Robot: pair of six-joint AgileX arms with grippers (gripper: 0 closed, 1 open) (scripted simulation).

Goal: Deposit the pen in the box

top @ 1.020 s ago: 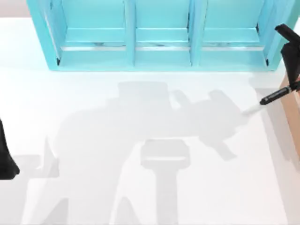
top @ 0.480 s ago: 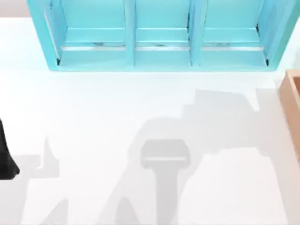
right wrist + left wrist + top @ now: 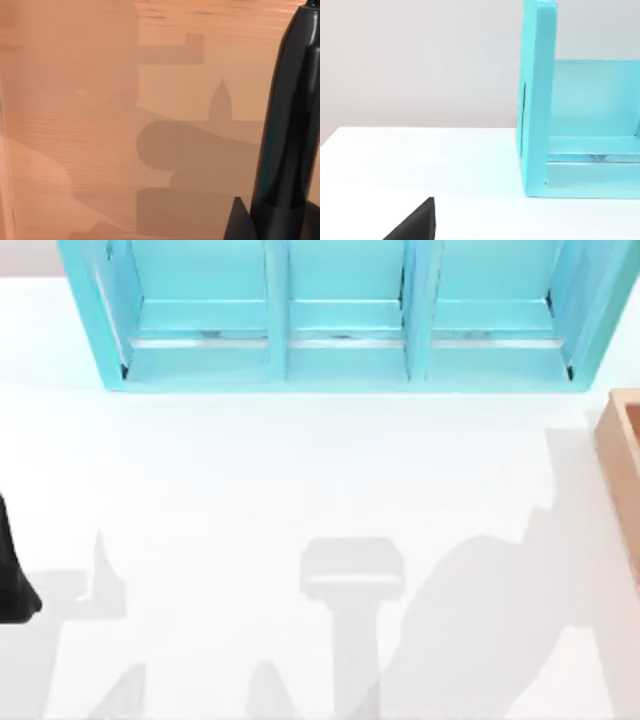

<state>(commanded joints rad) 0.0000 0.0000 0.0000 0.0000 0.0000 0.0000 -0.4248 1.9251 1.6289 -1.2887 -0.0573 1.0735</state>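
The tan wooden box [image 3: 622,450] sits at the table's right edge, cut off by the top view. In the right wrist view its wood-grain inside [image 3: 90,130] spreads close below the camera. The black pen [image 3: 287,130] stands in front of that wood, its lower end in my right gripper [image 3: 250,222], which is shut on it. The shadow of pen and gripper falls on the wood. My left arm [image 3: 12,585] is parked at the table's left edge, and a dark part of its gripper [image 3: 415,226] shows in the left wrist view.
A big teal unit [image 3: 340,360] with three compartments stands along the back of the white table; its side wall [image 3: 537,100] shows in the left wrist view. Arm shadows lie across the front right of the table.
One second ago my right gripper held the pen at the box's left wall in the top view. It has since moved off past the right edge, and its shadow has slid to the front right.
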